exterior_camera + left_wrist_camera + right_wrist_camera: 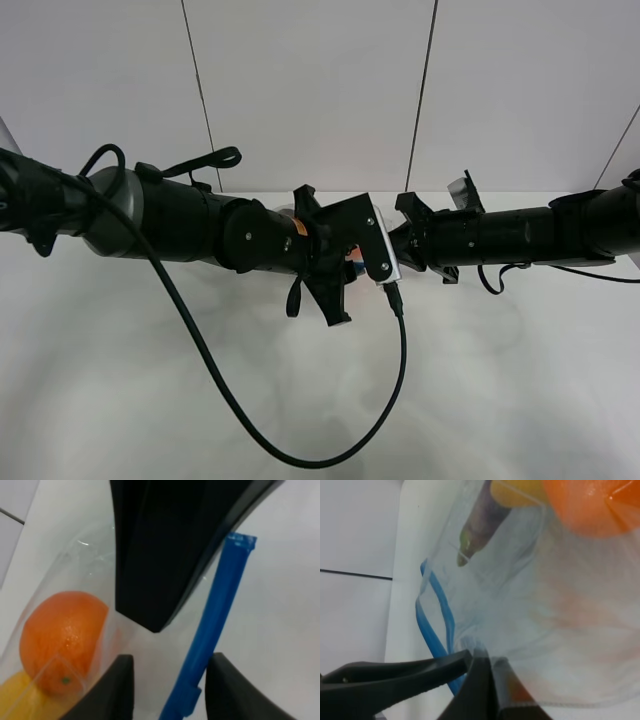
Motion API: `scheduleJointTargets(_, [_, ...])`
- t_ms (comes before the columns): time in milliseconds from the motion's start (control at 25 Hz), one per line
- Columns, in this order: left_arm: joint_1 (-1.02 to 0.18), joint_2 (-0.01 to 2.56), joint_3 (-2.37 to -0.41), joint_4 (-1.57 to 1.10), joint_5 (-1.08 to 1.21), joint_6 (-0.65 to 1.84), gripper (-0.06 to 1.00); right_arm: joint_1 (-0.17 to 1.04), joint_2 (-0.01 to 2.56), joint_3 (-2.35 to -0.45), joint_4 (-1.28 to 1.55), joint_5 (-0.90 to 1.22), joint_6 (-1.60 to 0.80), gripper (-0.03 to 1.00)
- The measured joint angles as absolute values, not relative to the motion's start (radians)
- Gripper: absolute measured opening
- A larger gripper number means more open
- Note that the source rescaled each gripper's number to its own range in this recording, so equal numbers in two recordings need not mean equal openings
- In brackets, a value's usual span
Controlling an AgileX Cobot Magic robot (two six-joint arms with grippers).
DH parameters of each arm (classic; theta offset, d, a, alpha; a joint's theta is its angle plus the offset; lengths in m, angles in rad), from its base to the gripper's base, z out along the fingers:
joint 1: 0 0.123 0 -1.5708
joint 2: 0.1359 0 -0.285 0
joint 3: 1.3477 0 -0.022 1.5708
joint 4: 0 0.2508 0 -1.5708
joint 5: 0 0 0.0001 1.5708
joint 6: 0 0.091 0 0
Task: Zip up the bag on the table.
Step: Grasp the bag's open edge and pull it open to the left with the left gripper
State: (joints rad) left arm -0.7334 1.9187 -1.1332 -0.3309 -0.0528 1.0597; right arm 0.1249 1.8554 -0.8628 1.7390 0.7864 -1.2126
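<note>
Bkgd: plain white wall (310, 90) in flat panels, split by thin dark seams. Ext. view shows 3: left seam (200, 95) leaning one way, middle seam (423, 95) leaning the other, third seam (620, 145) at far right (only partly in frame). Both wrist views catch a bit of white panelling w/ one dark line each. Produce: orange (62, 632), glossy pitted skin, touching a yellow fruit (20, 695) (mostly cut off by frame). Small purple eggplant (482, 522), greenish tip, just beside the yellow fruit.
</note>
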Motion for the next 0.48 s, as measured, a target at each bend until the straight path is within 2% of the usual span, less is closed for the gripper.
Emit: scheduleJointTargets(480, [-0.733, 1.919, -1.133, -0.331, -0.056, 1.062, 1.0, 0.125, 1.855, -0.863, 1.742, 0.786, -1.187, 0.0])
